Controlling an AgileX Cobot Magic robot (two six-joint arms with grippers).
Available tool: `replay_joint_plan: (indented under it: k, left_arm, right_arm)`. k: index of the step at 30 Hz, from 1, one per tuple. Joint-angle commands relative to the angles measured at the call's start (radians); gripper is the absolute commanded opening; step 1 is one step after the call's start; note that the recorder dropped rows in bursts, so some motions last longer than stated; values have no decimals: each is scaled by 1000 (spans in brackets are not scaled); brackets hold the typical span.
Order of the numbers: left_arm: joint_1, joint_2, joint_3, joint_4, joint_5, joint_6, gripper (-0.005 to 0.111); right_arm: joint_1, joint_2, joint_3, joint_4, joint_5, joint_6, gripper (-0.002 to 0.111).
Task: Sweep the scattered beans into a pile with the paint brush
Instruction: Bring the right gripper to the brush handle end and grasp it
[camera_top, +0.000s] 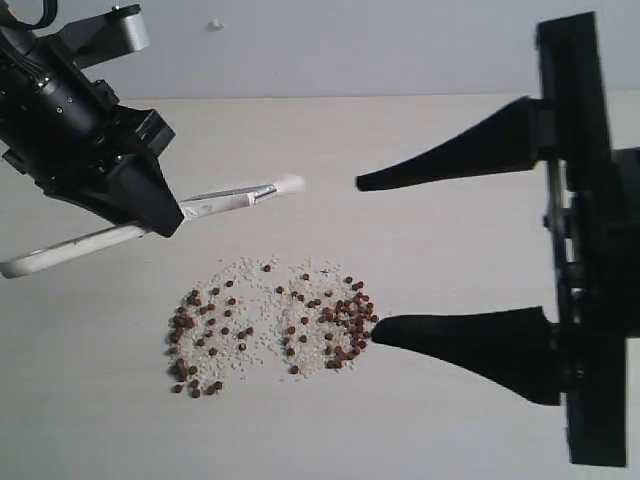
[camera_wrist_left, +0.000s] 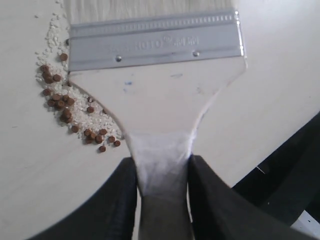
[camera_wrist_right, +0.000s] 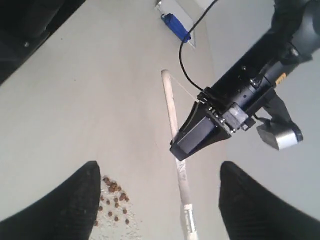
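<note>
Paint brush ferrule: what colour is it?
The ferrule is silver metal; the left wrist view shows it best.

A robotics lab bench: black robot arm (camera_top: 70, 130), trailing cable (camera_wrist_right: 181, 52), bare pale tabletop (camera_top: 450, 430), plain grey wall (camera_top: 400, 45).

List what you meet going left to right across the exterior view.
Handle end of the paint brush → left hand gripping the brush → beans among white crumbs → right hand, open and empty.
</note>
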Motion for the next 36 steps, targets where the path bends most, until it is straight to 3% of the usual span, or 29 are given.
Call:
replay_joint_plan:
  k: [1, 3, 7, 9, 15, 24, 28, 36]
  left_arm:
    - [-2, 45, -10, -11, 0, 22, 0]
    - [-2, 63, -10, -11, 0, 37, 0]
    - [-2, 67, -10, -47, 0, 65, 0]
    - [-2, 67, -10, -83, 0, 92, 0]
    - [-2, 67, -10, -90, 0, 114, 0]
    - [-2, 67, -10, -92, 0, 127, 0]
    - [-2, 67, -10, -92, 0, 127, 0]
    - [-2, 67, -10, -92, 0, 134, 0]
  right_arm:
    - [214, 108, -44, 3, 202, -193, 64]
    - [355, 173, -56, 3, 330, -259, 64]
    - [506, 272, -83, 7, 478, -335, 64]
    - [586, 381, -136, 201, 538, -478, 64]
    - [592, 538, -197, 709, 524, -928, 64]
    - [579, 628, -197, 1125, 455, -1337, 64]
    - [544, 655, -197, 1219, 363, -1383, 64]
    - [512, 699, -197, 1219, 336, -1383, 63]
